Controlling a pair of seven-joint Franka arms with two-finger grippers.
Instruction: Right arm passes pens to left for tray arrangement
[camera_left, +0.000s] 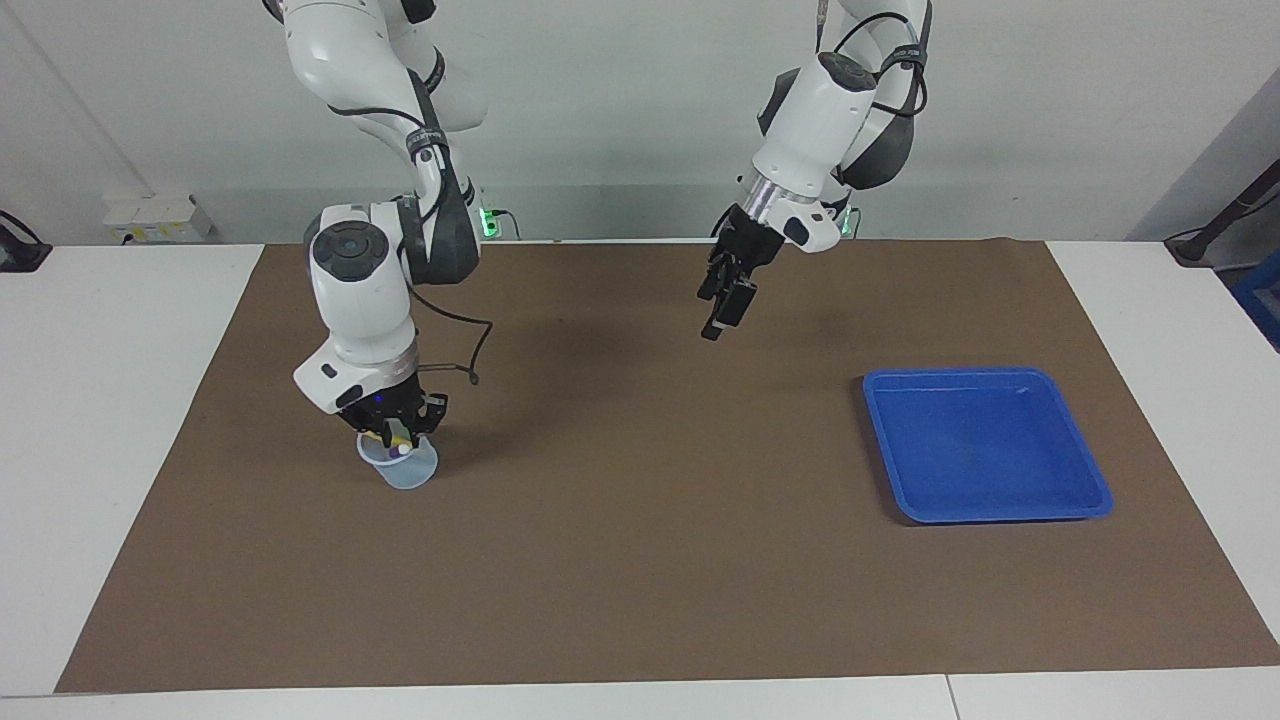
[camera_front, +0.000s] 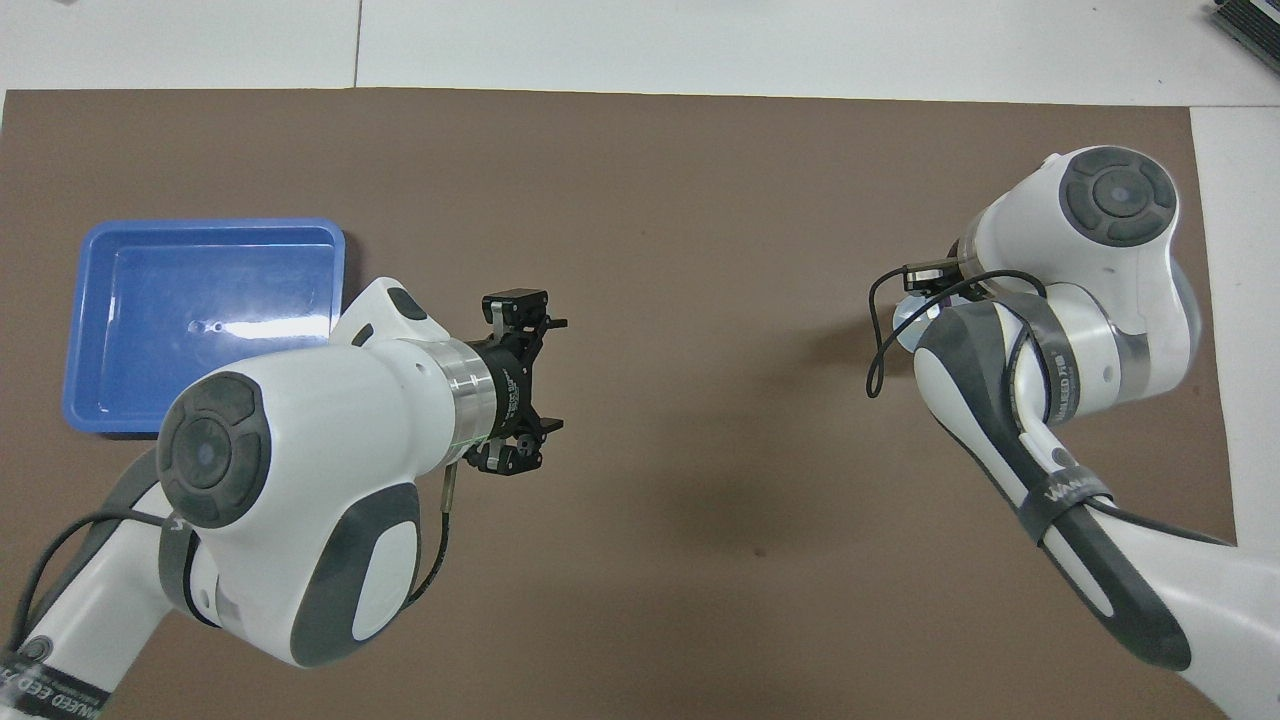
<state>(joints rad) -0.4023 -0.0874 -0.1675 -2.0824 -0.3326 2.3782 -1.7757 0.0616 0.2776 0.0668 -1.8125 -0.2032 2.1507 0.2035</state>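
Note:
My right gripper (camera_left: 392, 428) reaches down into the mouth of a small translucent cup (camera_left: 402, 468) at the right arm's end of the brown mat. Its fingers are part open around a yellow pen (camera_left: 383, 437). A bit of green and a pale tip show beside it in the cup; the other pens are mostly hidden. In the overhead view the right arm covers this gripper, and only an edge of the cup (camera_front: 903, 322) shows. My left gripper (camera_left: 722, 308) hangs open and empty over the mat's middle, nearer the robots. The blue tray (camera_left: 985, 450) lies empty at the left arm's end.
The brown mat (camera_left: 640, 560) covers most of the white table. A black cable (camera_left: 470, 350) loops off the right wrist. The blue tray (camera_front: 200, 320) lies just ahead of the left arm's forearm in the overhead view.

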